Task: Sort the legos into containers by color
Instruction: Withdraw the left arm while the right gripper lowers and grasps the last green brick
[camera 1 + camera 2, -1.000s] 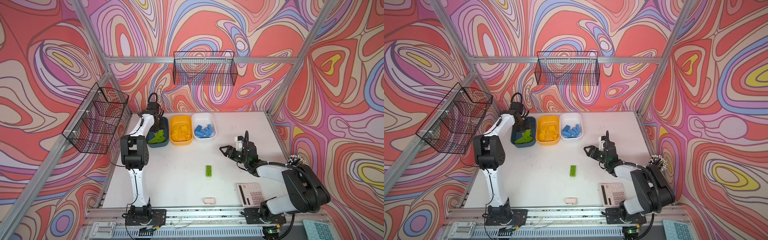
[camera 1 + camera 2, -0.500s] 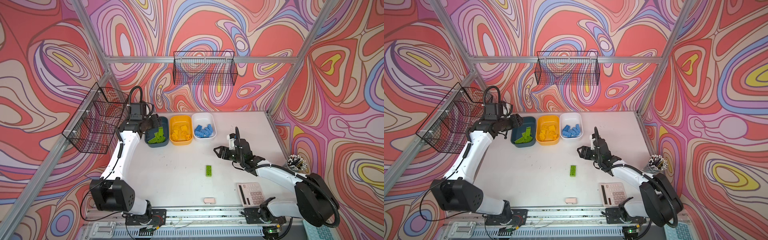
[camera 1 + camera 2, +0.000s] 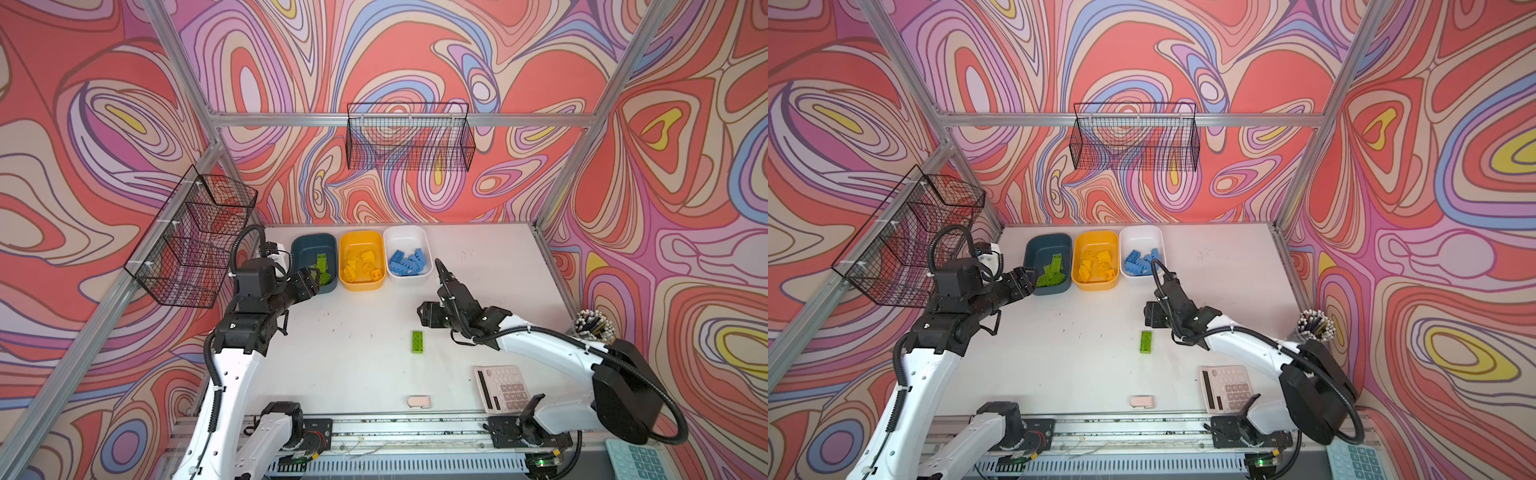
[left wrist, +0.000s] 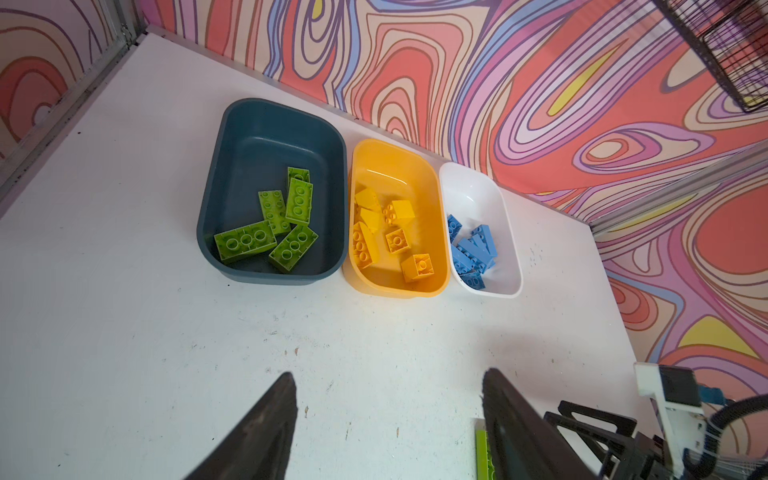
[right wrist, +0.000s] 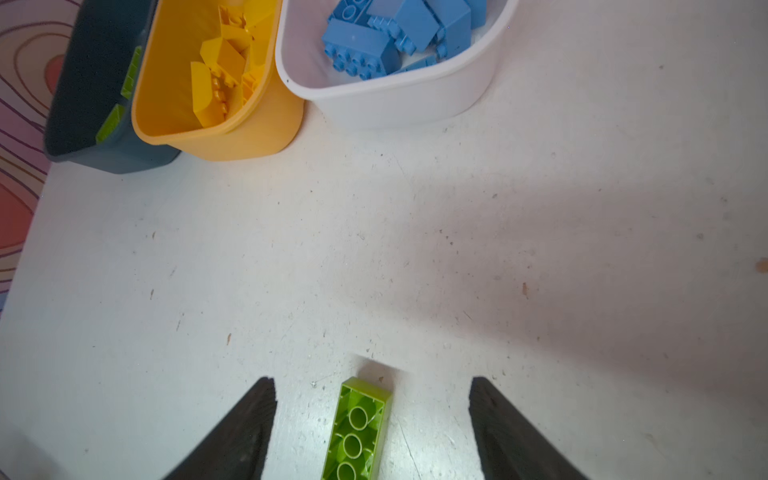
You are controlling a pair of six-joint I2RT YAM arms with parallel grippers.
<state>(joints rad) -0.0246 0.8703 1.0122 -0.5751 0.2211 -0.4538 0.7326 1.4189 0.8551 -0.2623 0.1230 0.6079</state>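
Legos (image 4: 397,241) are sorted except one green brick (image 3: 417,341), well apart from the teal container (image 3: 311,243); it is targeted by the spread, empty right pincer (image 5: 371,382), which must be lowered and closed.

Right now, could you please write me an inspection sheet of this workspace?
Surface: white tabletop, scuffed.
Job's things: lime green plastic bricks in the dark teal-blue plastic tub, yellow bricks in the yellow-orange tub, blue bricks in the white tub; one loose lime green brick, underside up.
Clutter: pink calculator, small pink block, cup of pencils.
Grippers: left gripper open, empty; right gripper open, fingers not touching the loose brick.
Cables: black corrugated hoses looped on both arms.
Surroundings: swirl-patterned walls, black wire mesh baskets.
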